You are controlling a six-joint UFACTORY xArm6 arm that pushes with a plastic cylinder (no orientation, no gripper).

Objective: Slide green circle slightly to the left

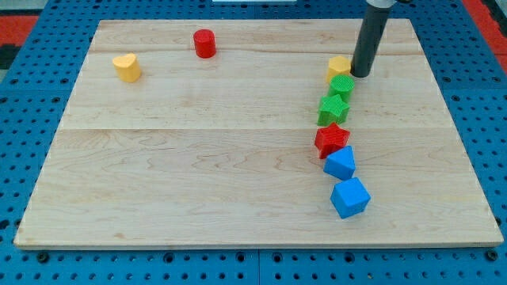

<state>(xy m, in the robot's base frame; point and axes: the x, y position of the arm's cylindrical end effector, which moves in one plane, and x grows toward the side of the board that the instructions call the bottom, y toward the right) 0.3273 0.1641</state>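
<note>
Standing at upper right of the desk (pixel 198 158), the tip (pixel 360 74) sits just right of the green circle (pixel 341 85), beside a yellow block (pixel 337 67). The end effector is a bare rod, gripping nothing. Judged so, the leftward push seems not yet made.

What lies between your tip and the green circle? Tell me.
Nothing. In the camera view my tip sits just to the upper right of the green circle, almost touching it, with the yellow block beside both, not between them.

My dark rod comes down near-vertically from the frame's upper right, my tip (pixel 360 75) resting low, at surface height.
</note>
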